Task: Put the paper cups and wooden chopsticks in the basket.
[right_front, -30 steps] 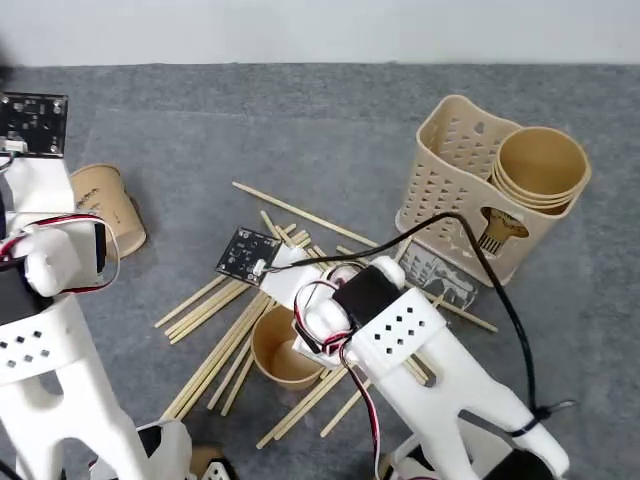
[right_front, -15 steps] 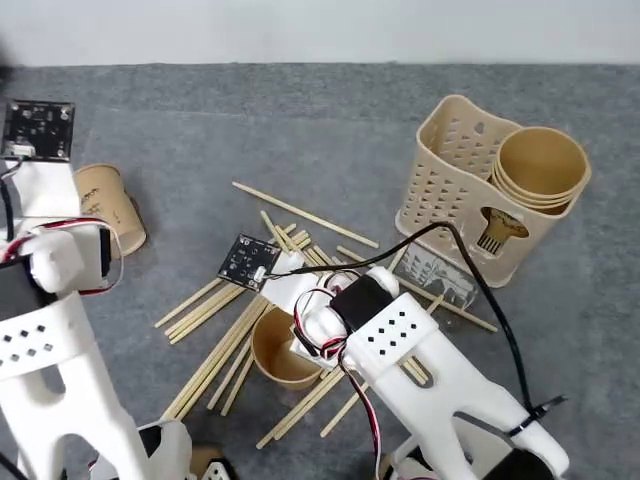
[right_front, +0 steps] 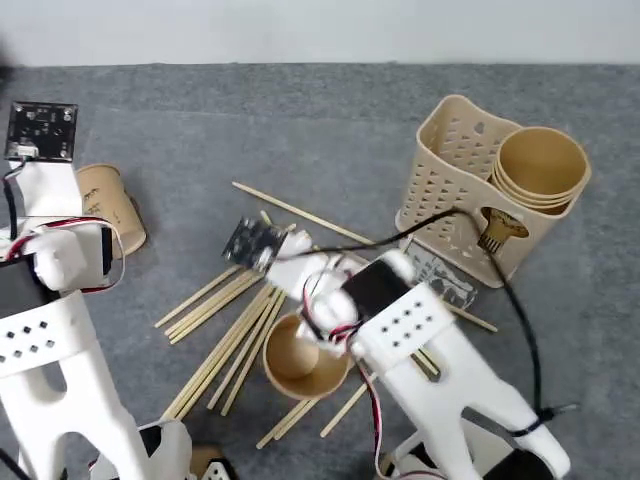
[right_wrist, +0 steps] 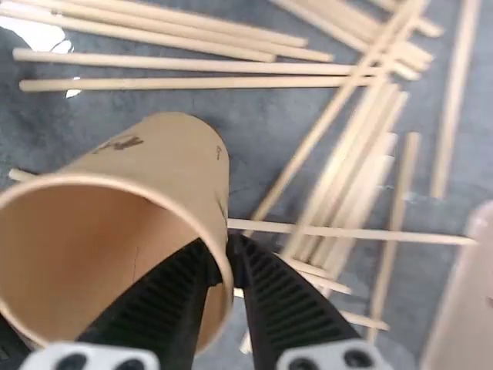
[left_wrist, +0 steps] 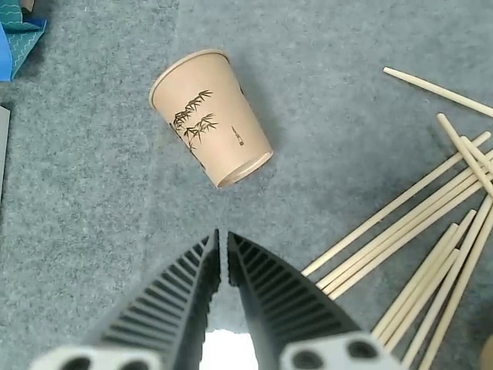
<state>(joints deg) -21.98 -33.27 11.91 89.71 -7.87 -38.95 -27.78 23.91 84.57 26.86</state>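
Right wrist view: right hand (right_wrist: 221, 253) pinches rim of paper cup (right_wrist: 154, 166), above chopsticks (right_wrist: 231, 65).

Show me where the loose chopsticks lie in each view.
High view: chopsticks fan across the middle of the grey mat, between the lying cup and the held cup.
Left wrist view: chopsticks lie beside the left gripper, apart from the lying cup.
Right wrist view: chopsticks lie beneath and around the held cup in the right gripper.
Shared landmark: the grey mat under them.
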